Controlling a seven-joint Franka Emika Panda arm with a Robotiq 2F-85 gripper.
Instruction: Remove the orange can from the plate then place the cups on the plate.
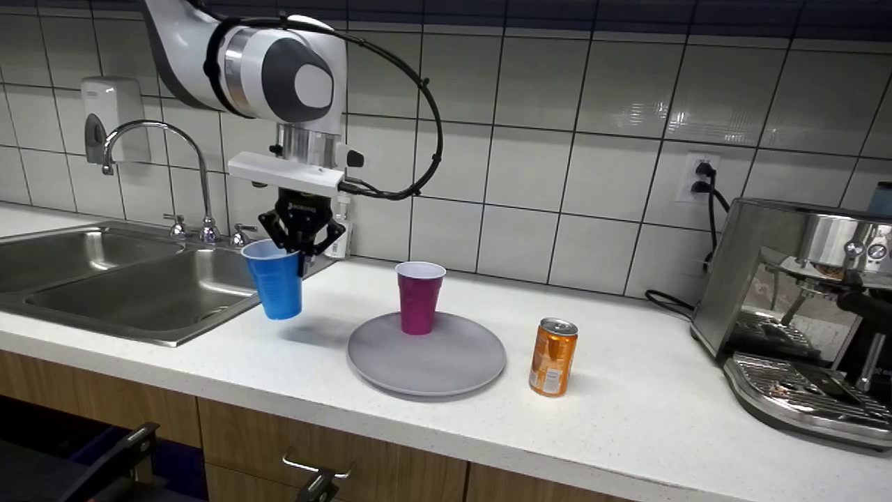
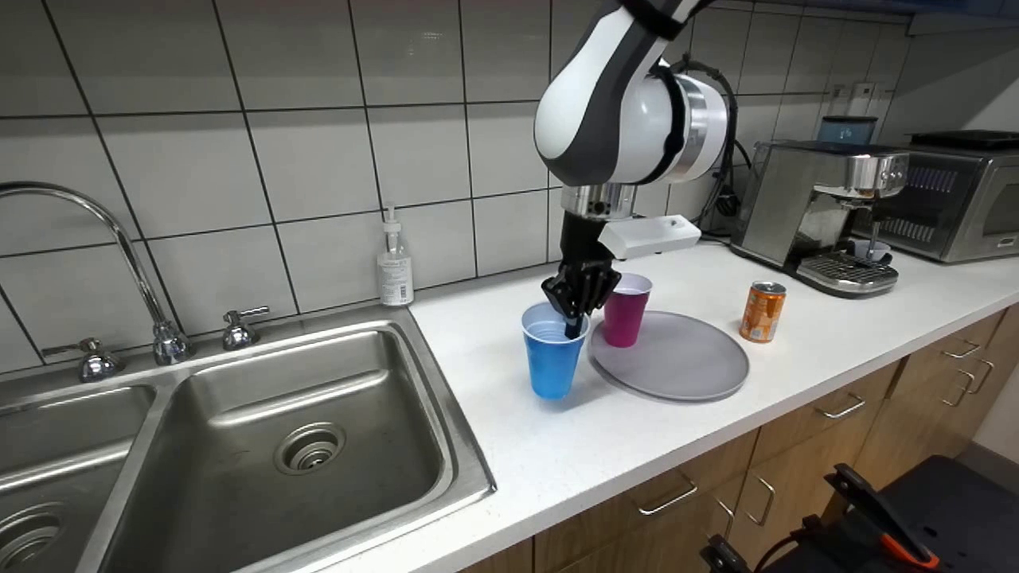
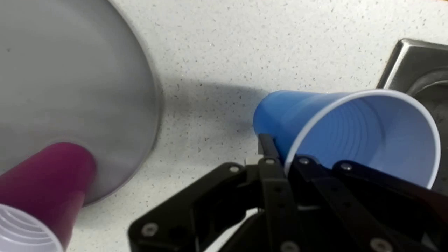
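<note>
Gripper (image 3: 285,156) observed pinching blue cup (image 1: 273,287) above bench (image 1: 627,397); second placing apparently in hand; next: carry onto plate (image 1: 446,366), nearer bench's front edge

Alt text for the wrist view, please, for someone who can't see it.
A black gripper pinches a blue cup by the wall at its rim, holding it above a speckled white counter. At left, a magenta cup stands on a grey plate; at right, a metal sink is partly visible.
</note>
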